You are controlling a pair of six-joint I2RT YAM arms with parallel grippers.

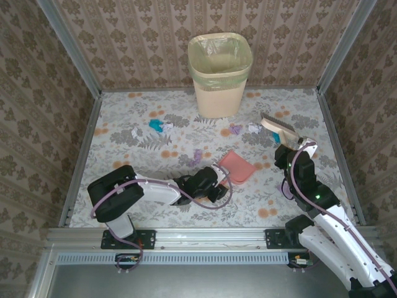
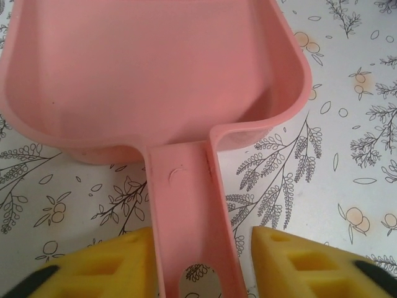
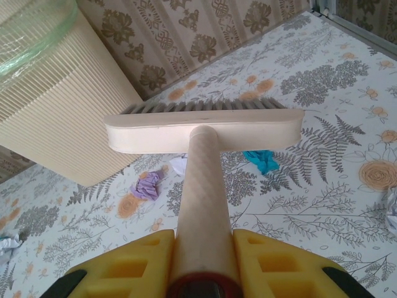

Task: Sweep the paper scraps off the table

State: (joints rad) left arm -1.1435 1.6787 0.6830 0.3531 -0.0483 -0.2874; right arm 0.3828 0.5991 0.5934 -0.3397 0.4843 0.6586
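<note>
Straddling handle [image 2: 186,205] of empty pink dustpan [image 2: 155,74], left end effector [image 2: 201,239] slightly open, right end effector [image 3: 205,242] gripping brush [image 3: 205,127]

At table [image 1: 124,149] rear, bin [image 1: 219,81]; paper scraps [image 1: 160,125] before it; dustpan [image 1: 237,166] nearer, centre; brush [image 1: 279,127] right of dustpan.

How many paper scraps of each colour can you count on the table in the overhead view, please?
Teal paper scraps: 2
Lilac-purple paper scraps: 3
White paper scraps: 3
Total: 8
</note>
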